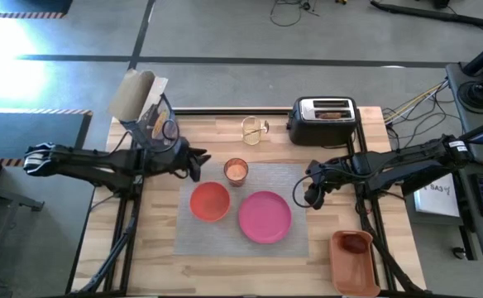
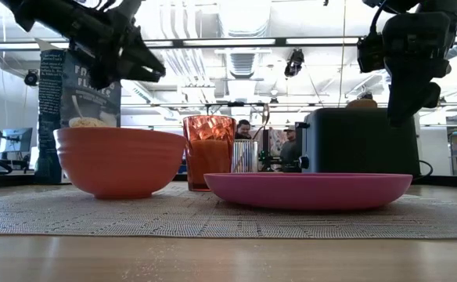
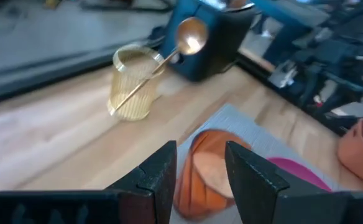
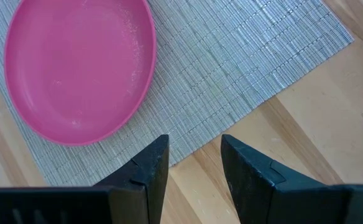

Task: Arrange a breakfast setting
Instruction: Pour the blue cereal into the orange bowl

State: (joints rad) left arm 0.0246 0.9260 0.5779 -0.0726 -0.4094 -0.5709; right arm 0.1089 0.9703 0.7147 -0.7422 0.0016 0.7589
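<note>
Two robot arms hang over a half-laid breakfast table: the left gripper (image 1: 198,163), fingers apart and empty, sits just beside the glass (image 1: 236,170); the right gripper (image 1: 311,195), also parted and empty, hovers near the mat's (image 1: 295,240) edge beside the pink plate (image 1: 265,216). The bowl (image 1: 209,201) is placed; toast waits in the toaster (image 1: 322,118), the spoon (image 3: 191,34) in its holder (image 3: 132,92). A careless left reach could tip the drink.

Both dark arms are reaching inward over the table from opposite sides. The left hand (image 1: 198,162) is hanging above its surface with fingers parted and empty. The right hand (image 1: 311,195) is pointing down, fingers likewise apart, gripping nothing.
</note>
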